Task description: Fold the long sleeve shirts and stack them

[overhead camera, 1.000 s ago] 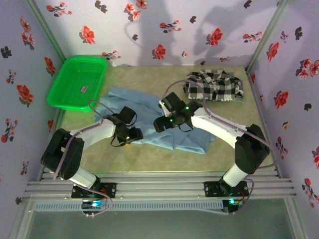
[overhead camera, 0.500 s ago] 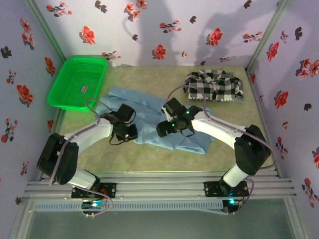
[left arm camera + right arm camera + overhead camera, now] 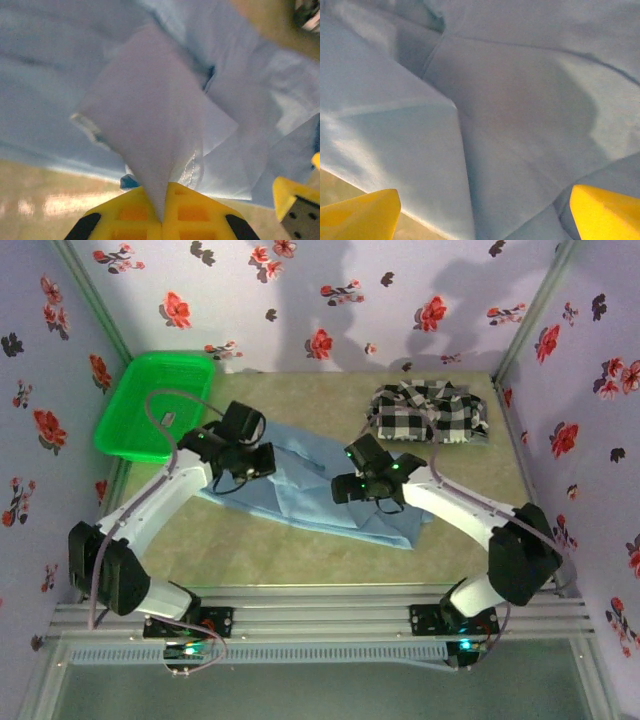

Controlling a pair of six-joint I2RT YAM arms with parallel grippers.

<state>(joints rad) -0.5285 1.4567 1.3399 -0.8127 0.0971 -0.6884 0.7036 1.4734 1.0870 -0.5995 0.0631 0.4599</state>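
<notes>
Light blue shirt (image 3: pixel 300 495): spread at the centre of the bench (image 3: pixel 260 550), one fold raised.
Checked shirt (image 3: pixel 430 412): bunched near the far right corner of the bench.
Left jaws: closed, pinching the raised blue fold.
Right jaws: wide open just above the blue cloth.

Two shirts in all: one light blue shirt (image 3: pixel 305 492), one checked shirt (image 3: pixel 430 412); and one green basket (image 3: pixel 130 410).

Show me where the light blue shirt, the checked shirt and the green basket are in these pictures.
light blue shirt (image 3: pixel 300 495), top view, flat middle of the cloth.
checked shirt (image 3: pixel 430 412), top view, middle of the bundle.
green basket (image 3: pixel 152 390), top view, bare floor inside.
</notes>
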